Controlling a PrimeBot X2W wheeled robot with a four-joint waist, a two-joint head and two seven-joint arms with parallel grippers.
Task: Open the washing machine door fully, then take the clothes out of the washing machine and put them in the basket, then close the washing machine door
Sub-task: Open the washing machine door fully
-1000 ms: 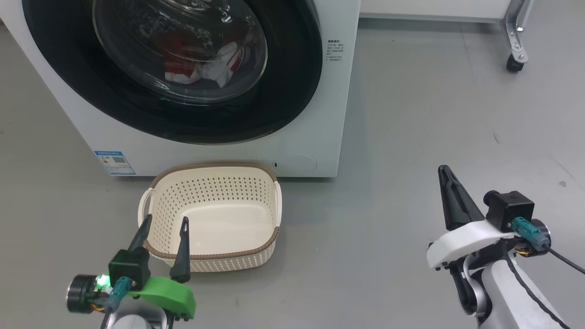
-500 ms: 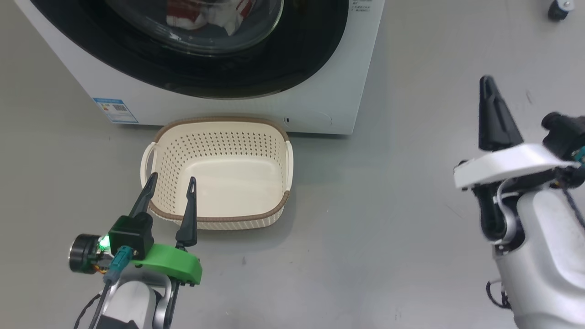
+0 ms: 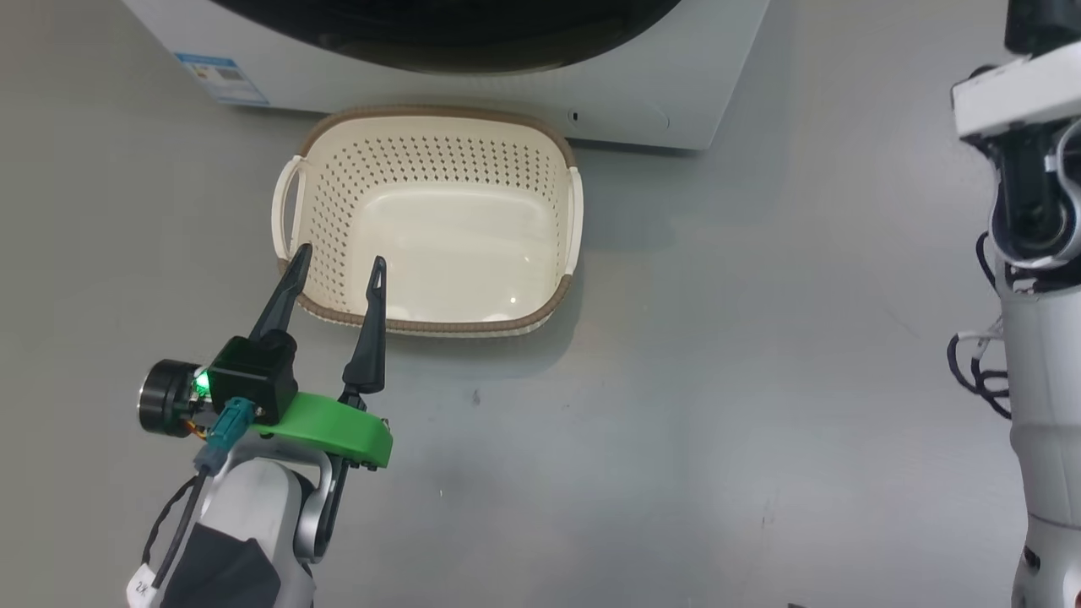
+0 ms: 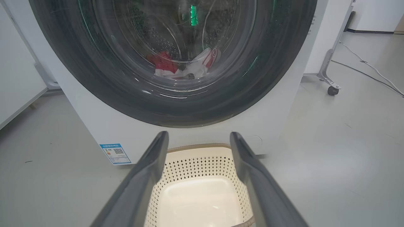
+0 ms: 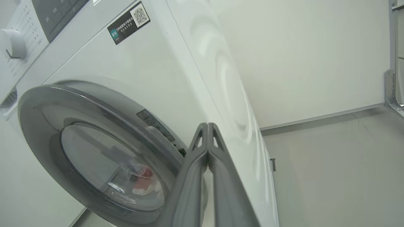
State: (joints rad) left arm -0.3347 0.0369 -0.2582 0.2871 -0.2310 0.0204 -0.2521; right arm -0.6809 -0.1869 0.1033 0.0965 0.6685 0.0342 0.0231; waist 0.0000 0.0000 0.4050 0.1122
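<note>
Sitting shut, the washing machine door (image 4: 176, 104) has the clothes (image 4: 164, 61) behind its glass. The basket (image 3: 439, 325) lies empty just near of the washing machine (image 4: 94, 126). The left gripper (image 3: 340, 253) gapes wide, the right gripper (image 5: 207, 126) is pressed together and empty, and every step remains.
</note>
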